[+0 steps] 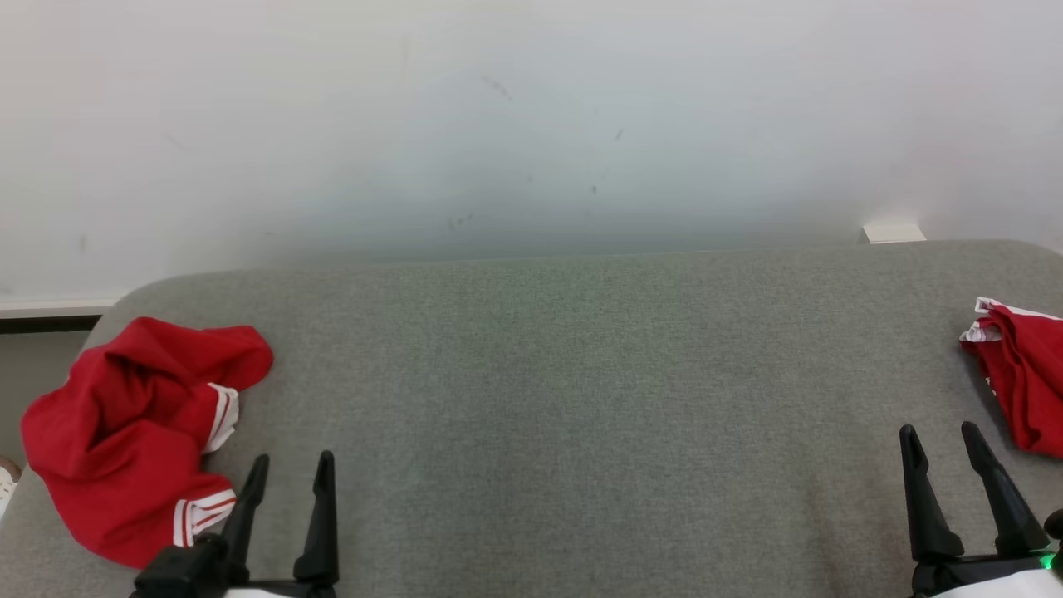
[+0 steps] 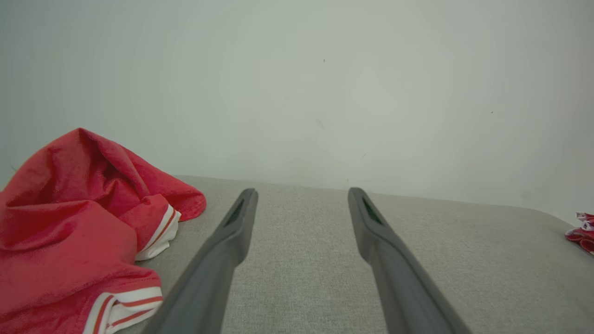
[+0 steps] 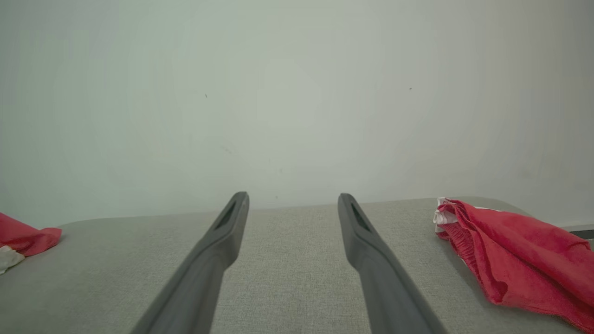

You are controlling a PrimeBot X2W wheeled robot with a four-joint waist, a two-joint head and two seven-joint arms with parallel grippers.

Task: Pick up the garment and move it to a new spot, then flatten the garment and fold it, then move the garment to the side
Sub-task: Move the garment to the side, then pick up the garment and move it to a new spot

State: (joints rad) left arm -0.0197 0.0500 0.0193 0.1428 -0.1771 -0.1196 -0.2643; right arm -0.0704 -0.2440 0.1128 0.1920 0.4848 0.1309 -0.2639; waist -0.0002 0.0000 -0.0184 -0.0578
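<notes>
Garment, red with white-striped cuffs, lies crumpled at the left end of the grey table in the head view, just beside the left pincer. The right pincer sits near a second red garment at the right edge.

Left wrist view: the left pincer gapes wide and empty, with the garment off to its left, probably awaiting pickup.

Right wrist view: the right pincer is equally spread and empty. Nothing blocks the table's middle.

Long, tapered black fingers — white forearm
</notes>
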